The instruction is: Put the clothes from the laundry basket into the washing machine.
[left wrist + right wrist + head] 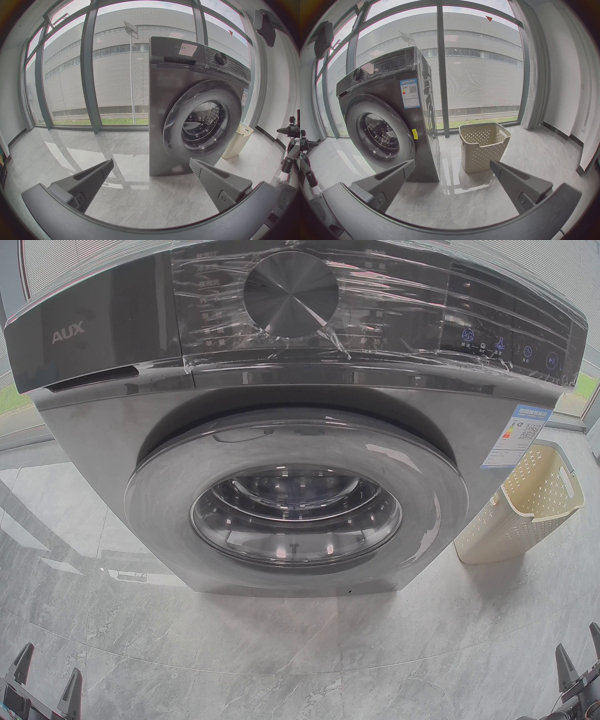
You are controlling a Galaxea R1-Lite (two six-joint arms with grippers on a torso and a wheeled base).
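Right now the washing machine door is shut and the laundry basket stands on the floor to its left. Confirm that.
Wrong side: the laundry basket stands on the floor to the right of the washing machine, as the head view shows. Its door is shut.

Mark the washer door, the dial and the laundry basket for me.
washer door [295, 515]: head view, middle of the glass window.
dial [290, 294]: head view, centre of the knob face.
laundry basket [482, 151]: right wrist view, perforated front wall.
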